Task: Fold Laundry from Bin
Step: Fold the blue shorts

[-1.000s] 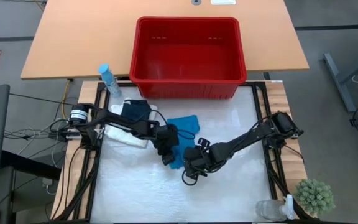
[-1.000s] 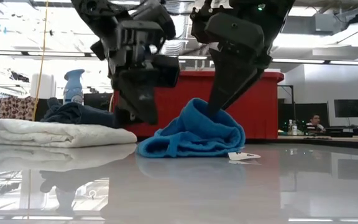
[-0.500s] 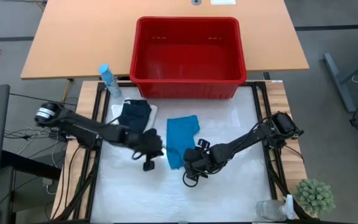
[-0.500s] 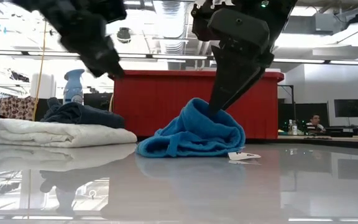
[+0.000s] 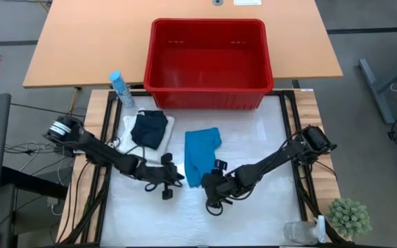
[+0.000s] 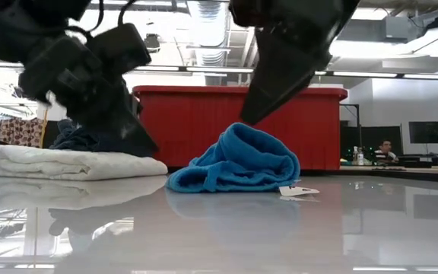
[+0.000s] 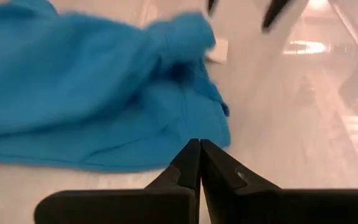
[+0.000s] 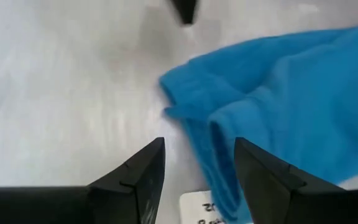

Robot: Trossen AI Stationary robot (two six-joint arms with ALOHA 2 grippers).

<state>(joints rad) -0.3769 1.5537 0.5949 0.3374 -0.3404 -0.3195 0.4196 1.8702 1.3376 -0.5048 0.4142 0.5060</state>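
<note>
I am looking down at the red bin [image 5: 209, 62], which is standing at the far edge of the white work surface, and I am seeing nothing inside it but its bare red floor and walls. All the laundry is lying out on the table [image 5: 267, 148] in front of it. The white cloth [image 6: 67, 163] is lying folded flat near the bin's left corner, and the dark navy cloth [image 5: 149, 128] is resting on top of it. The teal cloth [image 5: 200, 155] is lying just beside that stack, loosely doubled over, with a small white tag [image 6: 298, 190] sticking out at its near edge.

My left tool [image 5: 167, 184] is hovering just left of the teal cloth's near end, fingers pressed together and gripping nothing. My right tool [image 5: 213, 195] is sitting just off the same end on the other side, its fingers [image 8: 143, 171] standing apart with only bare surface and the cloth's edge between them. A blue spray bottle [image 5: 120, 88] is standing by the bin's left corner.
</note>
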